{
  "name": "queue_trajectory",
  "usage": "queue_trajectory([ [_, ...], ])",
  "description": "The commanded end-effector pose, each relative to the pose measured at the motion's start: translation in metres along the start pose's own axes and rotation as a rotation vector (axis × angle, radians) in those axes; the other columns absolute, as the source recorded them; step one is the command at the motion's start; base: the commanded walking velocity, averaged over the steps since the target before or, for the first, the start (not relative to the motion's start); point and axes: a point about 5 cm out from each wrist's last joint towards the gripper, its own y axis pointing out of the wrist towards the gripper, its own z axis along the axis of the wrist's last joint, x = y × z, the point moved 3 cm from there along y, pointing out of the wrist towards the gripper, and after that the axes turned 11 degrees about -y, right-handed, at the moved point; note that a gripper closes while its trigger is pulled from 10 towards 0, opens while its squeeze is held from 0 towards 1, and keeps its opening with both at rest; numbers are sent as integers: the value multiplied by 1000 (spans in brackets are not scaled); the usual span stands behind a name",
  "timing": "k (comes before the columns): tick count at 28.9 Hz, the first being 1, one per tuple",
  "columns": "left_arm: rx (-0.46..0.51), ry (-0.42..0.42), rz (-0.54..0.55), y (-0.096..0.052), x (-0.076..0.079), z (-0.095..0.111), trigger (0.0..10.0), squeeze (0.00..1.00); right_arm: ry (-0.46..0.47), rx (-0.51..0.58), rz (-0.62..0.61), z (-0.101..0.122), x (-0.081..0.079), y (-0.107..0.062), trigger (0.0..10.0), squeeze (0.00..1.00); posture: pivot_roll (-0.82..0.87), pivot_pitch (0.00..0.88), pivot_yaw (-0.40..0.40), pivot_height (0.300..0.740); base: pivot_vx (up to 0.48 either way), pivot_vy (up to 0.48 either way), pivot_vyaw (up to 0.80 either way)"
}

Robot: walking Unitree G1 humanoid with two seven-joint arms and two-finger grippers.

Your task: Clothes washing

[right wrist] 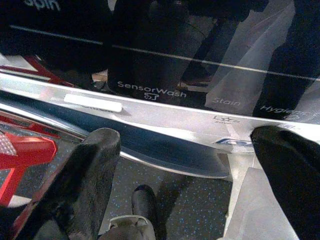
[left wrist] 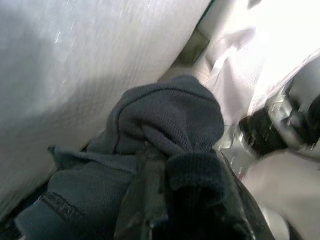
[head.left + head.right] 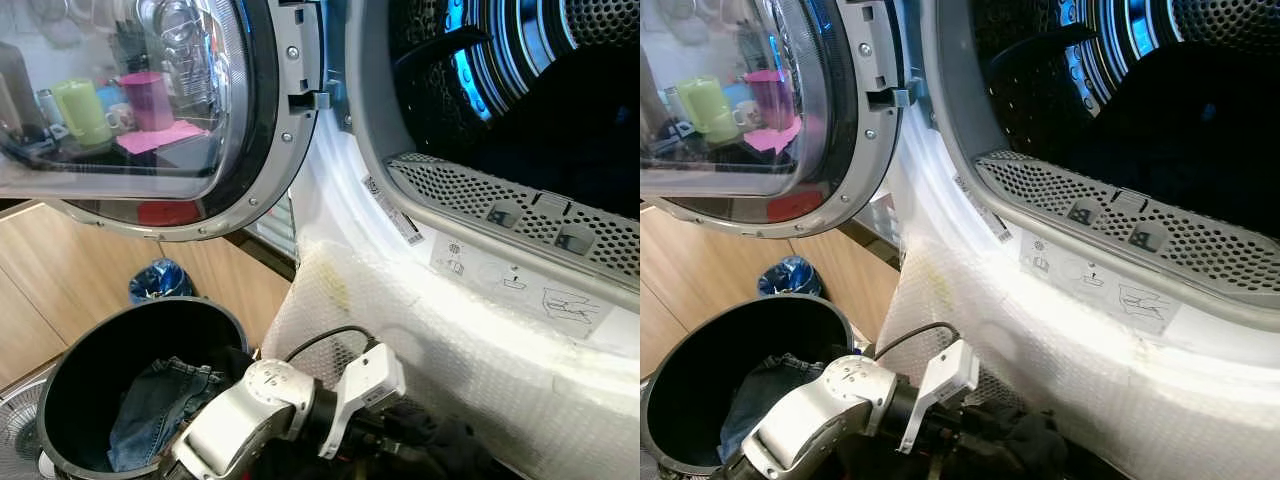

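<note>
Left gripper (image 2: 165,200) clenched on a dark garment (image 2: 165,125), low beside the washer's wrapped front (image 3: 480,340), below the open drum (image 3: 560,110). Right gripper (image 1: 185,165) spread, empty. Jeans (image 3: 160,400) lie in the bin (image 3: 70,370). Garment looks soft, light, floppy; a bunched fold should hold best, loose ends may snag the rim.

Light wood cabinets (image 3: 60,280) fill the lower left of the frame. A blue bin (image 3: 158,281) stands on the floor just before them. Daylight is bright.
</note>
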Motion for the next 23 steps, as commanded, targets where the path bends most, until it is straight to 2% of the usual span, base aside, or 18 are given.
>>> queue_trajectory([
  [1, -92, 27, 23, -13, -4, -16, 0, 0, 13, 51, -55, 10, 17, 2, 10000, 0, 152, 35, 9, 740, 0, 0, 0],
  [2, -92, 27, 23, -13, -4, -16, 0, 0, 13, 51, -55, 10, 17, 2, 10000, 0, 152, 35, 9, 740, 0, 0, 0],
  [6, -204, 20, 30, -33, -6, -35, 0, 0, -12, 79, -43, 15, 21, 2, 10000, 0, 153, 40, 6, 740, 0, 0, 0],
  [9, -316, 42, 97, -50, -14, -54, 0, 0, -85, 148, 7, 27, 23, 2, 10000, 0, 155, 40, 6, 740, 0, 0, 0],
  [13, -342, 50, 144, -55, -19, -59, 0, 0, -142, 217, 72, 37, 26, 0, 10000, 0, 152, 35, 4, 740, 0, 0, 0],
  [14, -341, 48, 171, -56, -23, -60, 0, 0, -187, 262, 121, 42, 28, -2, 10000, 471, 151, 33, 0, 740, 0, 0, 0],
  [15, -341, 49, 179, -57, -24, -61, 0, 0, -216, 307, 184, 46, 31, -7, 10000, 1000, 147, 31, -3, 740, 0, 0, 0],
  [17, -336, 45, 187, -58, -25, -62, 0, 0, -270, 376, 278, 50, 37, -16, 10000, 1000, 139, 28, -7, 740, 0, 0, 0],
  [19, -336, 45, 187, -58, -25, -62, 0, 0, -270, 376, 278, 50, 37, -16, 10000, 1000, 139, 28, -7, 740, 0, 0, 0],
  [20, -335, 44, 187, -58, -25, -62, 0, 0, -296, 408, 346, 50, 38, -24, 10000, 1000, 139, 28, -7, 740, 0, 0, 0],
  [22, -330, 42, 190, -59, -25, -62, 0, 0, -417, 442, 597, 38, 32, -54, 10000, 1000, 130, 25, -13, 740, 0, 0, 0],
  [23, -330, 44, 191, -60, -26, -63, 0, 0, -447, 436, 714, 31, 27, -69, 10000, 1000, 130, 23, -13, 740, 0, 0, 0],
])
